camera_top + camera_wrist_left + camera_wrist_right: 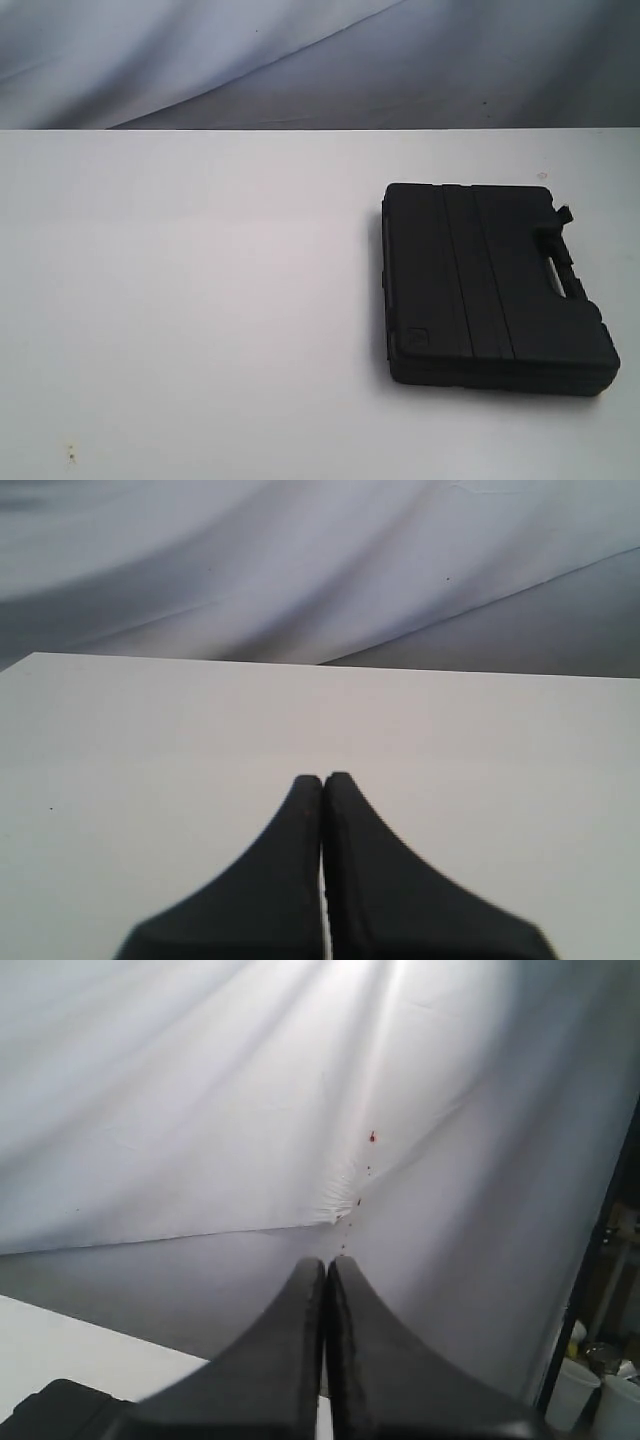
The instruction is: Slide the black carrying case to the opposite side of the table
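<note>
Looking from the left, the broad white flat counter [200,300] stretches out, and the left claw [322,780] hangs over it with its fingers pressed together, gripping nothing. The black hard-plastic carrying case [490,285] lies flat on the counter's right half, with its moulded handle [568,272] facing the right edge. It looks rigid and ribbed, probably fairly light, and likely to glide on the smooth top. A push against its handle-side wall seems wiser than a grasp. Its lid is down, so the contents are hidden. The right claw [326,1265], likewise pinched closed and empty, hovers near the case.
</note>
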